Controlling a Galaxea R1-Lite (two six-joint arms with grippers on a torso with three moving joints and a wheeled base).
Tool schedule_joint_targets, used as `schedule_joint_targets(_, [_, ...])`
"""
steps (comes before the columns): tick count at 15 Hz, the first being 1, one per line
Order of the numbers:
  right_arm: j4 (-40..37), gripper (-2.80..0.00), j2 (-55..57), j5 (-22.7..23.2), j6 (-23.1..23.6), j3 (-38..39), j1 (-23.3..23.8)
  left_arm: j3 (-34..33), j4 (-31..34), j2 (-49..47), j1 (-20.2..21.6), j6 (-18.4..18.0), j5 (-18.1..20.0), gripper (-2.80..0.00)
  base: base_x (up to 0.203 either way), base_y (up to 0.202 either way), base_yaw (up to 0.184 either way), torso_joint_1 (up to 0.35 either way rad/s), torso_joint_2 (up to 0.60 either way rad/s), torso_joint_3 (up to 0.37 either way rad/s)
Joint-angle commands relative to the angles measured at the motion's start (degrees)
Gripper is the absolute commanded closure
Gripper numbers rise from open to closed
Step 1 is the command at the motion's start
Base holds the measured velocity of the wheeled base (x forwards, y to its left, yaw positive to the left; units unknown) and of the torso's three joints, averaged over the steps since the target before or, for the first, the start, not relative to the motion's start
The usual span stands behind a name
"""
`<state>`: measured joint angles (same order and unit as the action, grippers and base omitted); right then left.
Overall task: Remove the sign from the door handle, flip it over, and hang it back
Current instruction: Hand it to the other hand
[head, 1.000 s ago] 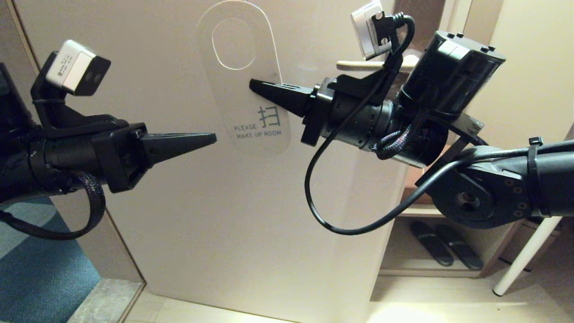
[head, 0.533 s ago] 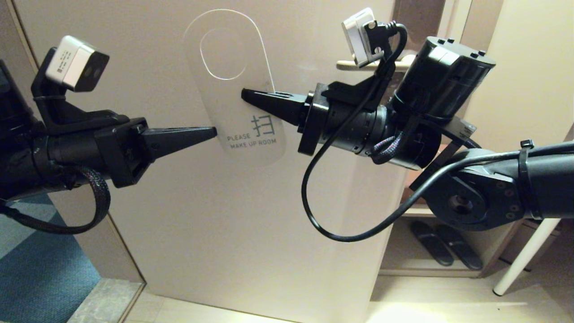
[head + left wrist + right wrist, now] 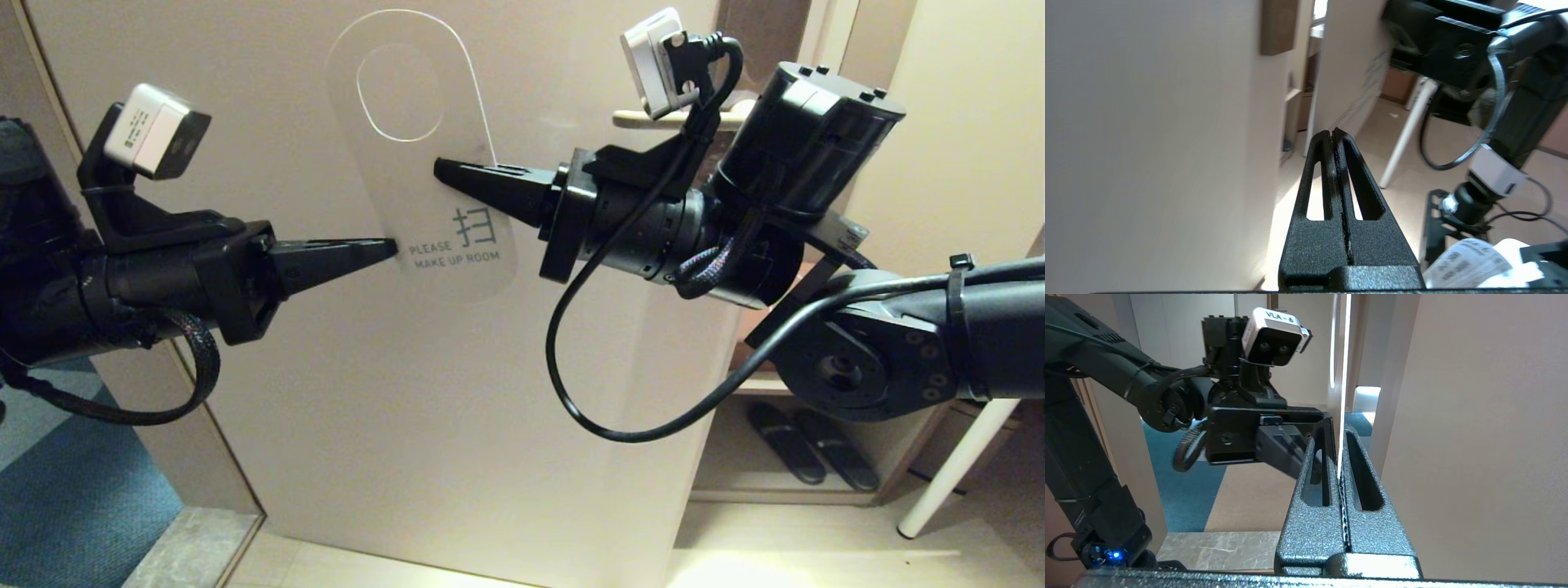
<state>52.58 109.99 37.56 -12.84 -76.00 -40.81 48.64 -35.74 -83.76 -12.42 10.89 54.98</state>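
Sign point(image 3: 424, 163) shifted left, pinched in right gripper point(image 3: 445, 170), closed left gripper point(image 3: 390, 245) alongside, beige door point(image 3: 457, 408), teal carpet point(image 3: 73, 490).

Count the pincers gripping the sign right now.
1. The right pincer is shut on the sign at its right edge, below the oval hole. The left pincer is shut and empty, just at the sign's lower left edge, beside the printed text.

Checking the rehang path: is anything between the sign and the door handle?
Yes. The right gripper holds the sign, and that arm's wrist and camera sit between it and the door handle, mostly covering the handle in the head view.
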Motion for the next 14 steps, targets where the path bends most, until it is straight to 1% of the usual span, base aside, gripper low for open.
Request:
schedule_joint_targets(1, [0.33, 0.00, -0.13, 0.23, -0.08, -0.03, 0.01, -0.12, -0.20, -0.85, 0.95, -0.13, 0.30, 0.00, 0.000, 0.000, 0.000, 0.000, 0.00, 0.000])
schedule_joint_targets(3, [0.33, 0.00, -0.13, 0.23, -0.08, -0.03, 0.03, -0.12, -0.20, -1.23, 1.51, -0.17, 0.30, 0.00, 0.000, 0.000, 0.000, 0.000, 0.00, 0.000])
schedule_joint_targets(6, [0.33, 0.00, -0.13, 0.23, -0.08, -0.12, 0.03, -0.37, -0.21, -1.67, 1.61, -1.72, 0.30, 0.00, 0.000, 0.000, 0.000, 0.000, 0.00, 0.000])
schedule_joint_targets(8, [0.33, 0.00, -0.13, 0.23, -0.08, -0.12, 0.03, -0.65, -0.20, -1.58, 1.61, -2.01, 0.40, 0.00, 0.000, 0.000, 0.000, 0.000, 0.00, 0.000])
schedule_joint_targets(9, [0.33, 0.00, -0.13, 0.23, -0.08, -0.12, 0.03, -0.65, -0.20, -1.57, 1.61, -1.84, 0.49, -2.80, 0.000, 0.000, 0.000, 0.000, 0.00, 0.000])
schedule_joint_targets(12, [0.33, 0.00, -0.13, 0.23, -0.08, -0.21, -0.03, -0.23, -0.43, -1.50, 1.28, -1.75, 0.80, -2.80, 0.000, 0.000, 0.000, 0.000, 0.00, 0.000])
schedule_joint_targets(14, [0.33, 0.00, -0.04, 0.55, -0.08, -0.21, -0.06, -0.30, -3.76, -2.34, 0.91, -1.59, 1.72, -2.80, 0.000, 0.000, 0.000, 0.000, 0.00, 0.000])
